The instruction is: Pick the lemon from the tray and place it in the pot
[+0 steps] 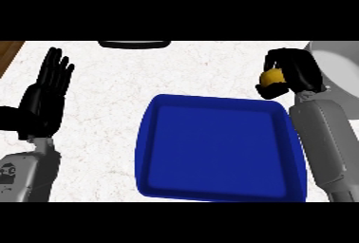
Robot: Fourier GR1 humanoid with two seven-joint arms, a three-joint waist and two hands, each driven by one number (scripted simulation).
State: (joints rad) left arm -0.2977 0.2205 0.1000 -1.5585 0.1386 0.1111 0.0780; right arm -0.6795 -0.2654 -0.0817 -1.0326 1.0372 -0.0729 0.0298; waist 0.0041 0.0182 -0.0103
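A: Looking down from the head view, we see the right robot hand raised past the far right corner of the blue tray, its black fingers curled round the lemon.

B: So the lemon is out of the tray?

A: Yes. We make out only a yellow patch of it between the fingers and the thumb; the rest is hidden by the hand. It sits just beyond the tray's far right corner, over the pale speckled worktop.

B: And the pot?

A: We see a grey, rounded pot at the upper right edge, cut off by the frame. The right robot hand is just beside its left side. We cannot tell whether the hand touches it.

B: What about the other side?

A: The left robot hand shows near the left edge, fingers straight and pointing up, spread slightly apart, holding nothing. Its grey forearm comes in from the lower left.

B: Anything else on the worktop?

A: A dark, flat-looking object lies at the far edge, mostly cut off, so we cannot say what it is. A strip of brown wood shows at the upper left corner. The tray lies flat between the two forearms, nearer the right one, whose grey sleeve overlaps its right rim.
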